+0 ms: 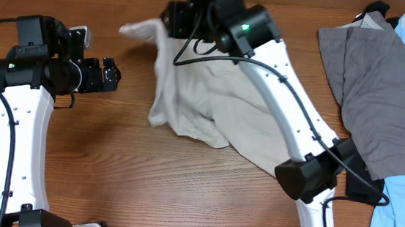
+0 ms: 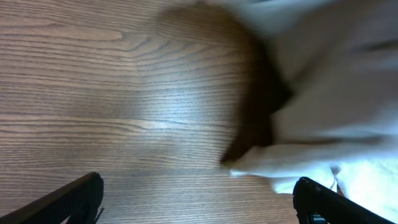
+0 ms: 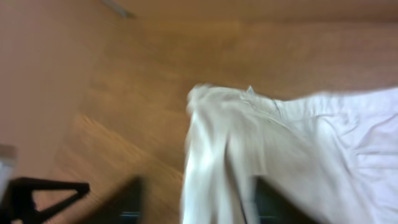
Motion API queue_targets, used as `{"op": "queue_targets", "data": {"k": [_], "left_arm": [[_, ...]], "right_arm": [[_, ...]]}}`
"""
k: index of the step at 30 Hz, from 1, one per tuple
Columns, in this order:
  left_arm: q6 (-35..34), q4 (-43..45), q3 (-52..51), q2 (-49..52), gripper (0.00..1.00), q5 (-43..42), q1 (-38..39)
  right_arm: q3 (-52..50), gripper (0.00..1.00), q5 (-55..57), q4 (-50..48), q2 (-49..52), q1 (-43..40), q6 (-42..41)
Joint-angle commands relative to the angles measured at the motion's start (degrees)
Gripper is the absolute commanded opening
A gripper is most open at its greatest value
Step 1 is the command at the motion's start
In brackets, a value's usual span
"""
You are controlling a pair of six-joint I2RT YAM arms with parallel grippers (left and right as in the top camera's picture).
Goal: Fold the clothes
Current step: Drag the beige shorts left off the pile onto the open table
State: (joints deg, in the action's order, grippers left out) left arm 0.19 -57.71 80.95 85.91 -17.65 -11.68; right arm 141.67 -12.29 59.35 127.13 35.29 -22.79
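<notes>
Left pincer [image 2: 198,182] agape; grey garment [image 1: 392,93] overhead only

The wooden table [image 1: 110,157] carries rumpled beige shorts [image 1: 210,107] just right of the left gripper's [image 1: 110,74] parted jaws and under the right gripper [image 1: 173,15], with a grey garment [image 1: 388,93] overlapping a light blue garment [image 1: 400,212] well right of both.

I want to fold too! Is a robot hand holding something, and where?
The right gripper is letting go of the beige shorts at a bunched far edge. The left gripper is open and holds nothing.
</notes>
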Motion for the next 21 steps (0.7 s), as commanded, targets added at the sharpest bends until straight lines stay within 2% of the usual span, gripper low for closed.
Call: {"op": "queue_targets", "data": {"k": [1,3,7,12,16,19,21], "left_arm": [[1.2,0.5,1.3,0.2,1.00,-1.5,-0.2],[1.2,0.5,1.3,0.2,1.00,-1.6,-0.1],[3.2,-0.7,1.3,0.2,1.00,-3.6,2.7],[3.4,-1.2,1.3,0.2,1.00,-5.0,6.5],[1.9,-1.3,1.4,0.0,0.99,-10.9,6.4],[2.0,-2.9,1.4,-1.9,0.98,-10.1,6.4],[0.5,-4.1,1.4,-4.2,1.00,-6.1,6.4]], "right_arm": [[0.0,1.00,-0.4,2.8,0.1,0.2,0.7],[0.6,1.00,-0.4,7.0,-2.3,-2.3,0.6],[0.7,1.00,-0.2,23.5,-6.9,-12.9,2.3],[0.4,1.00,2.8,36.2,-6.9,-16.0,6.1],[-0.1,1.00,3.7,37.7,-7.3,-14.2,5.1],[-0.3,1.00,1.4,37.7,-8.5,-12.7,4.7],[-0.4,1.00,0.9,37.7,-10.2,-10.9,3.4]]}}
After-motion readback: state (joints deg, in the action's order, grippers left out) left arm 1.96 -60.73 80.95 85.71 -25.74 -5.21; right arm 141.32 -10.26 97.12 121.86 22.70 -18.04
